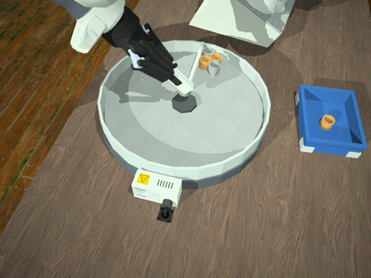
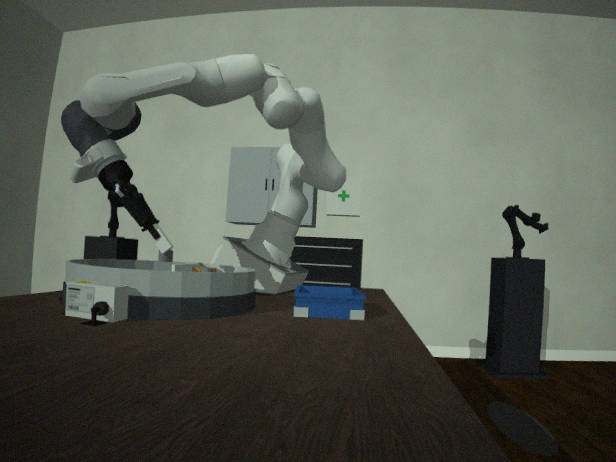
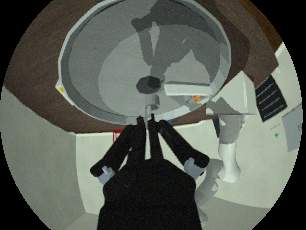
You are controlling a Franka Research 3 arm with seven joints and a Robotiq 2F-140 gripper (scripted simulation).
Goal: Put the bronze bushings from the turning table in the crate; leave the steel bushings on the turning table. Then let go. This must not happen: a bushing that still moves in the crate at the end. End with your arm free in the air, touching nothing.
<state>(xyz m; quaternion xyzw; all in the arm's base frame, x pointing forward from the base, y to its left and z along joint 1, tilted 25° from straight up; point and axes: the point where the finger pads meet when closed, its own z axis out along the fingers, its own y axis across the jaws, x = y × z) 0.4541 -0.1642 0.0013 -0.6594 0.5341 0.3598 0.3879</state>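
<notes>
My gripper is tilted and shut over the middle of the turning table. A grey cylinder, which looks like a steel bushing, is at its fingertips, above the table's dark hub. Two bronze bushings, one nearer the white bar and one to its right, stand close together on the table. One steel bushing is behind them and another in front. A bronze bushing is in the blue crate.
A white bar runs from near the hub to the table's far rim, just left of the bushings. The raised rim surrounds the turning table. A white drive box sits at its front. The arm's base is behind.
</notes>
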